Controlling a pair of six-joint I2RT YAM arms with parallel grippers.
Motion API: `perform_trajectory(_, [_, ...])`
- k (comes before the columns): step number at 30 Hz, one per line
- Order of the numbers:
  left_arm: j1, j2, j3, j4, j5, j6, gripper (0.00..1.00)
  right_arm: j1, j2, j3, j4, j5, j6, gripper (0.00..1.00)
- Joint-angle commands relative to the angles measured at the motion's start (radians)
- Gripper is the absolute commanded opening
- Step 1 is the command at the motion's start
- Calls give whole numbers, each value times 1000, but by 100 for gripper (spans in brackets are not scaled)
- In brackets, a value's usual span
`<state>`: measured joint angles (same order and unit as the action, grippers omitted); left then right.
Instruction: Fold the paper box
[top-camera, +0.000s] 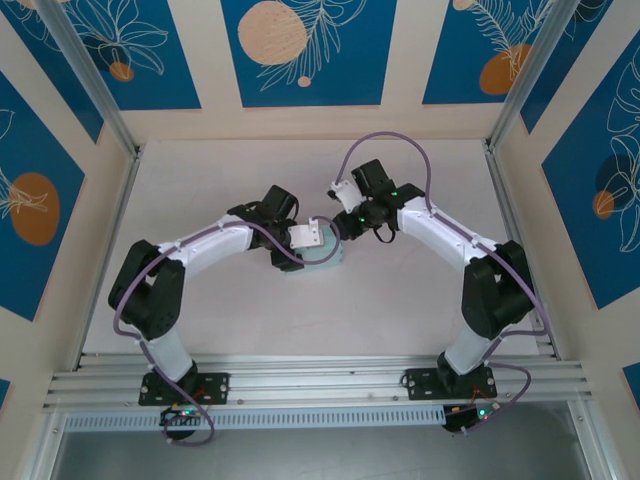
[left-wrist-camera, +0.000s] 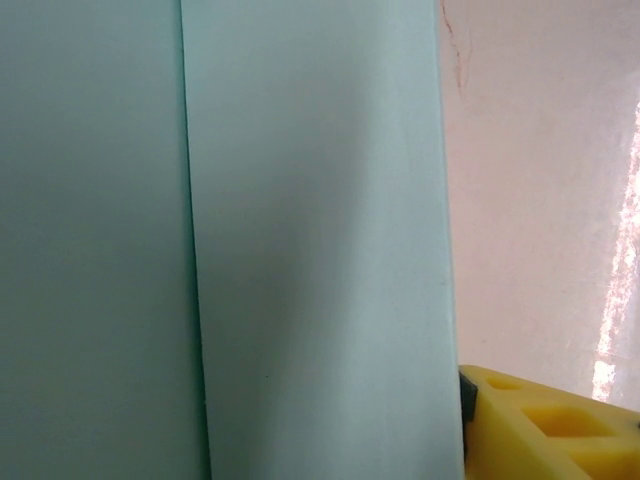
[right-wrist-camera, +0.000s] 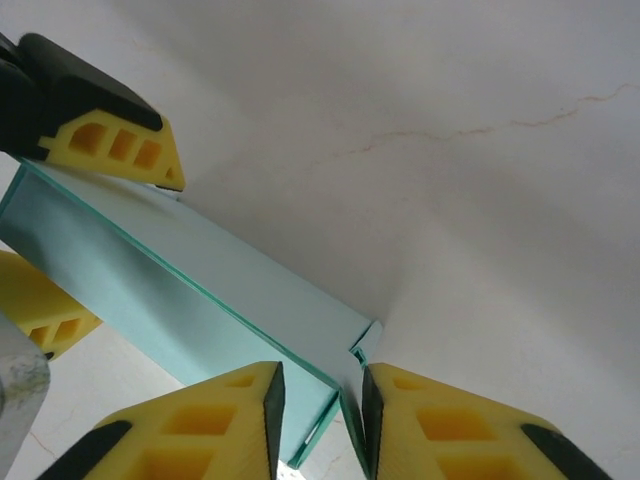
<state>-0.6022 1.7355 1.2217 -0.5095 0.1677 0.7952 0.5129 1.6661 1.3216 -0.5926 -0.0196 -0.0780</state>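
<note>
The paper box, pale light-blue thin card, probably light and easily creased, lies mid white worktop, one end inside the still open left tool, its opposite end flap, the sensible hold, between the slightly spread right tool.

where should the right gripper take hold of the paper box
Probably on the thin end flap at the free end of the paper box, coming end-on so the right gripper puts a finger on each face. The flap stands on edge, and the left gripper is open around the far end.
</note>
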Motion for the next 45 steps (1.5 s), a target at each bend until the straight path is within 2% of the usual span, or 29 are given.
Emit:
perform_trajectory(1, [7, 21, 23, -17, 32, -4, 64, 14, -6, -17, -2, 16, 29, 25])
perform_trajectory(6, [7, 28, 28, -14, 28, -22, 64, 39, -12, -13, 3, 95, 124, 16])
perform_trajectory(15, [7, 42, 30, 3, 18, -65, 64, 130, -16, -69, 80, 244, 344, 12])
perform_trajectory(18, [7, 44, 30, 8, 9, -80, 64, 174, -19, -97, 116, 333, 369, 9])
perform_trajectory(25, [7, 57, 33, 37, -59, -119, 63, 236, -19, -131, 168, 448, 426, 4])
perform_trajectory(27, [7, 65, 33, 49, -75, -134, 61, 249, -17, -130, 173, 458, 453, 6])
perform_trajectory(32, [6, 80, 42, 53, -52, -145, 59, 260, -13, -144, 209, 418, 474, 20])
perform_trajectory(34, [8, 84, 45, 45, -36, -135, 59, 257, -21, -153, 214, 409, 471, 18])
perform_trajectory(36, [10, 87, 54, 33, -31, -128, 60, 248, -35, -163, 217, 396, 467, 10])
perform_trajectory(39, [22, 79, 66, 19, -11, -136, 67, 235, -56, -181, 224, 393, 456, 4])
perform_trajectory(41, [29, 56, 64, 29, 16, -153, 77, 233, -64, -190, 231, 407, 440, 4])
perform_trajectory(44, [39, -7, 42, 70, 47, -188, 97, 232, -65, -194, 232, 427, 408, 4])
perform_trajectory(45, [41, -36, 27, 92, 55, -201, 100, 233, -65, -192, 228, 436, 396, 4])
